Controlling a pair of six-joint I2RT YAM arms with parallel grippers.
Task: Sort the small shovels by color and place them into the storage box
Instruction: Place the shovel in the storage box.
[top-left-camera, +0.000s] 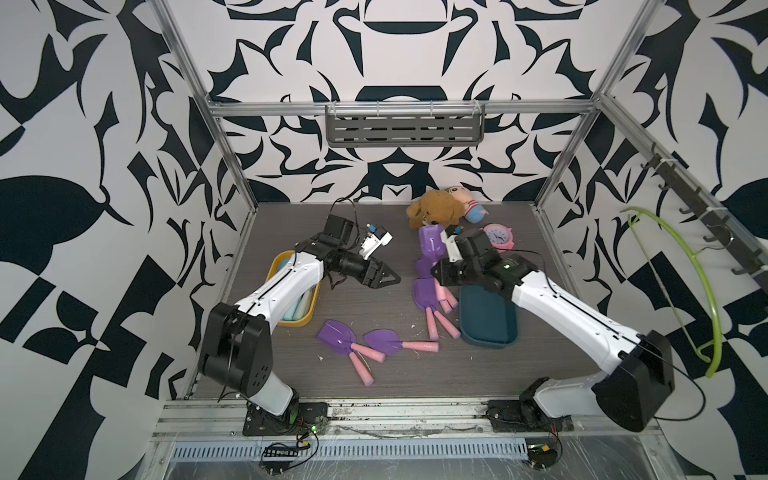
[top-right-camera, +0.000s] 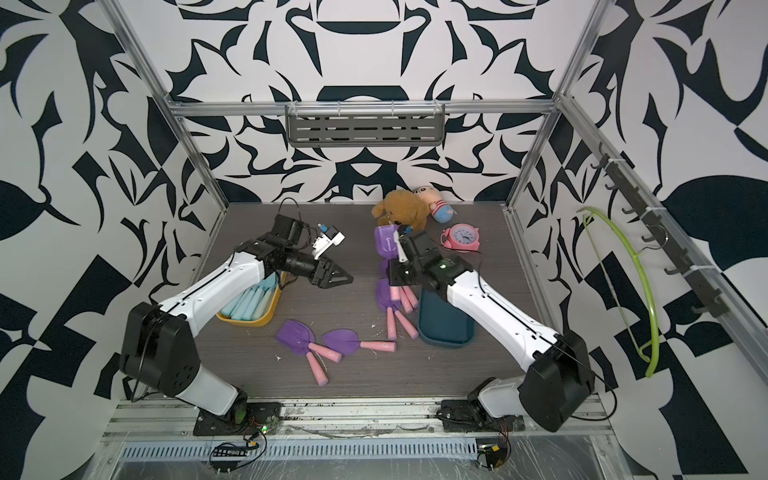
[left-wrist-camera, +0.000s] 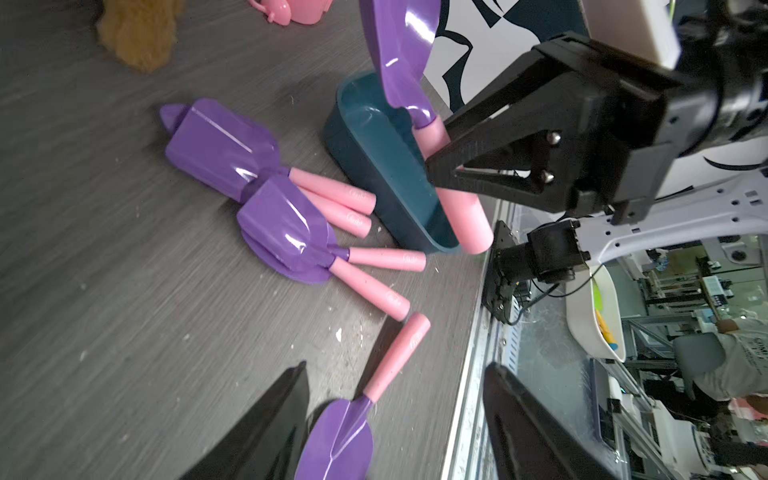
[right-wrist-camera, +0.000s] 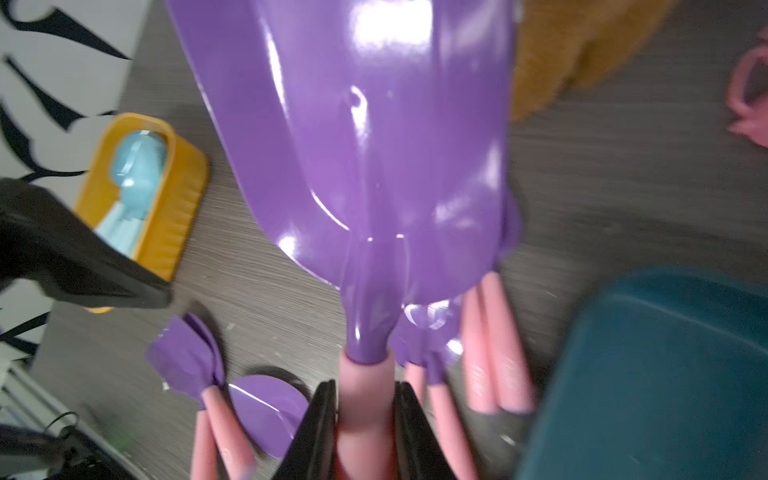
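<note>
Clamping right hand (right-wrist-camera: 365, 386) on the pink handle (left-wrist-camera: 465, 224) of a purple shovel (right-wrist-camera: 365, 145), near the teal storage box (top-left-camera: 488, 328). Holding left hand (top-left-camera: 390, 277) spread, empty, above the surface (top-left-camera: 374, 382). With blue shovels (top-right-camera: 249, 301) inside yellow box (top-right-camera: 266, 319), other purple shovels (top-left-camera: 423, 291) loose.

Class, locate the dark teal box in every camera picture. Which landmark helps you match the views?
In a top view: teal box right of centre, partly under the right arm.
In a top view: box right of centre again.
Left wrist: box just beyond the shovel pile.
Right wrist: box beside the pile's pink handles.
Shared landmark: that purple shovel pile beside the box.
</note>
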